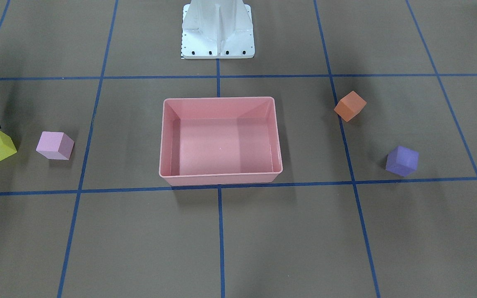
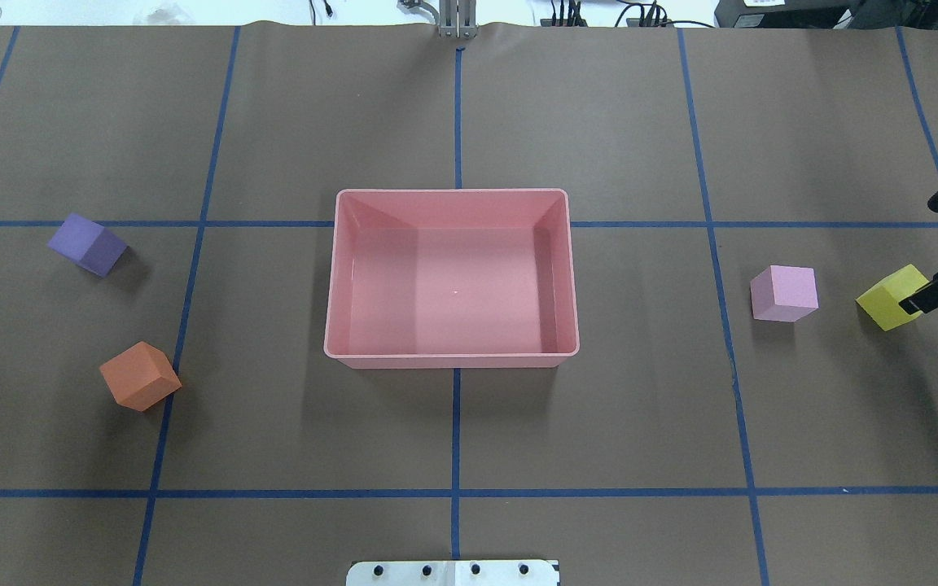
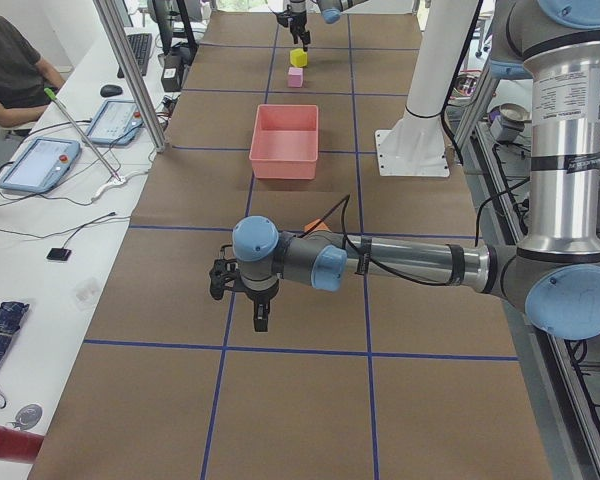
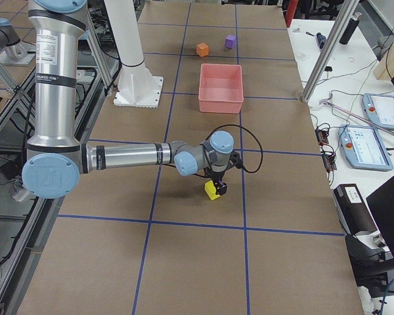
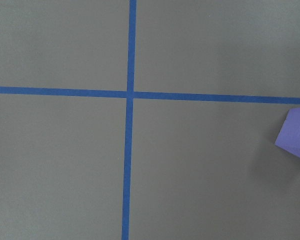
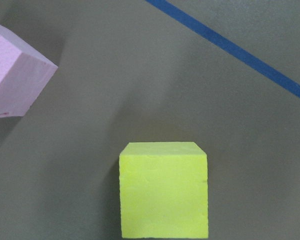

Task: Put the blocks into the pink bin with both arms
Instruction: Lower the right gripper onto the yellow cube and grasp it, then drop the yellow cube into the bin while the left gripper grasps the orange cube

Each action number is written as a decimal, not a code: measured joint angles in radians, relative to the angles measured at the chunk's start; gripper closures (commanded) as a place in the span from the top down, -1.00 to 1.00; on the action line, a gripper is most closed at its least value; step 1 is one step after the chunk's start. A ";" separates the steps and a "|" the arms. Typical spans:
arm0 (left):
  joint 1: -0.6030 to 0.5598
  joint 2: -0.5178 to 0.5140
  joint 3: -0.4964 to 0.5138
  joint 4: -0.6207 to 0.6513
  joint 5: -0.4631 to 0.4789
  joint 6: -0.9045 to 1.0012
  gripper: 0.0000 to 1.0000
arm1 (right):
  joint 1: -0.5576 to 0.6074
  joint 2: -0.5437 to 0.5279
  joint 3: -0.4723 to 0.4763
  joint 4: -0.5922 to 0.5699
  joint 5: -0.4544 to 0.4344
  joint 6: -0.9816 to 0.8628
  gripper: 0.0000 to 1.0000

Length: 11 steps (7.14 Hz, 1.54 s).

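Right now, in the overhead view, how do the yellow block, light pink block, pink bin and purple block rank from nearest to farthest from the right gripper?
From the right gripper:
1. yellow block, at its fingertip, right edge.
2. light pink block, just inward.
3. pink bin, table centre.
4. purple block, far left.

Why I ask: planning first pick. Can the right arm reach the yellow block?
Probably yes: the right gripper hangs open over the yellow block, nothing between them; the light pink block sits apart.
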 measured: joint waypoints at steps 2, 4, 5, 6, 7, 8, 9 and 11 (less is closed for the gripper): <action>0.000 0.000 0.003 -0.002 0.000 0.000 1.00 | -0.020 0.031 -0.038 0.001 -0.011 -0.010 0.88; 0.000 0.001 0.005 -0.012 0.000 0.000 1.00 | -0.026 0.046 -0.070 0.001 -0.033 -0.014 0.12; 0.000 0.001 0.005 -0.015 0.000 0.000 1.00 | -0.027 0.051 -0.083 0.001 -0.040 -0.011 -0.99; 0.007 -0.001 0.004 -0.020 0.000 -0.001 1.00 | -0.027 0.054 -0.095 0.001 -0.037 -0.004 -1.00; 0.037 -0.019 0.000 -0.033 0.000 -0.033 1.00 | -0.027 0.057 -0.094 -0.001 -0.020 0.000 -1.00; 0.107 -0.053 -0.012 -0.073 0.001 -0.138 1.00 | -0.017 0.060 -0.080 -0.008 0.016 0.009 -1.00; 0.204 -0.081 -0.031 -0.154 0.009 -0.298 0.97 | 0.010 0.072 -0.044 -0.044 0.058 0.041 -1.00; 0.368 -0.102 -0.048 -0.319 0.049 -0.493 0.82 | 0.044 0.161 0.081 -0.223 0.094 0.183 -1.00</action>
